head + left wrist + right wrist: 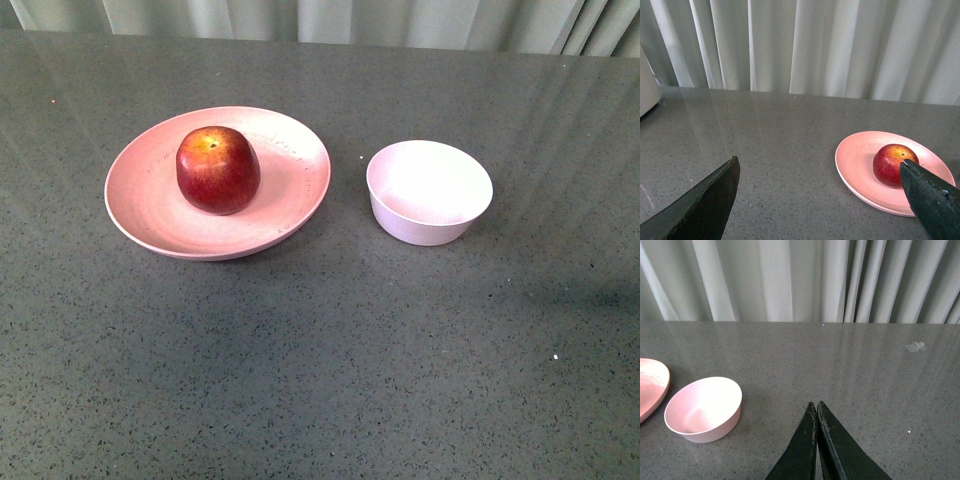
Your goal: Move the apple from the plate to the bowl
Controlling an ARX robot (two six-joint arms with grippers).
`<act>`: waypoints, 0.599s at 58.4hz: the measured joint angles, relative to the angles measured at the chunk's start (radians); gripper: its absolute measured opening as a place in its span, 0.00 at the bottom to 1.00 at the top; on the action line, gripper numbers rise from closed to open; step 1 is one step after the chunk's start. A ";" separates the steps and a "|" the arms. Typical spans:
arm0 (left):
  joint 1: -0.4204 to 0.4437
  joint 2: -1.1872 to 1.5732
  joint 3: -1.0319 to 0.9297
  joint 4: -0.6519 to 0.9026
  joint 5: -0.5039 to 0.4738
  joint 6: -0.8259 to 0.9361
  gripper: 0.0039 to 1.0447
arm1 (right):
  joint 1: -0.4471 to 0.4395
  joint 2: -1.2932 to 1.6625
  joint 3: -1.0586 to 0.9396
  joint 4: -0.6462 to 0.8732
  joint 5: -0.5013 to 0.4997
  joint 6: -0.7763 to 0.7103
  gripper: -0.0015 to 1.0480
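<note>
The dark red apple [218, 170] sits upright on the wide pink plate [290, 200] at the table's left-centre. Just right of the plate stands the small pale bowl [429, 192], with nothing in it. Neither arm shows in the front view. In the left wrist view my left gripper [820, 170] is open, its dark fingers spread wide above bare table, with the apple [892, 162] and plate [855, 160] ahead beside one fingertip. In the right wrist view my right gripper [816, 405] is shut on nothing, and the bowl [702, 410] stands apart from it.
The table [330, 360] is dark grey speckled stone, with pale curtains [330, 20] behind its far edge. A white object [647, 82] shows at the edge of the left wrist view. A small white scrap [915, 346] lies on the table in the right wrist view.
</note>
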 joint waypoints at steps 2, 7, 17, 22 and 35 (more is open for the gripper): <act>0.000 0.000 0.000 0.000 0.000 0.000 0.92 | 0.000 -0.025 -0.001 -0.021 0.000 0.000 0.02; 0.000 0.000 0.000 0.000 0.000 0.000 0.92 | 0.000 -0.110 -0.001 -0.093 0.000 0.000 0.02; 0.000 0.000 0.000 0.000 0.000 0.000 0.92 | 0.000 -0.254 -0.002 -0.220 0.000 0.000 0.02; 0.000 0.000 0.000 0.000 0.000 0.000 0.92 | 0.000 -0.323 -0.002 -0.285 0.000 0.000 0.02; 0.000 0.000 0.000 0.000 0.000 0.000 0.92 | 0.000 -0.448 -0.002 -0.403 0.000 0.000 0.02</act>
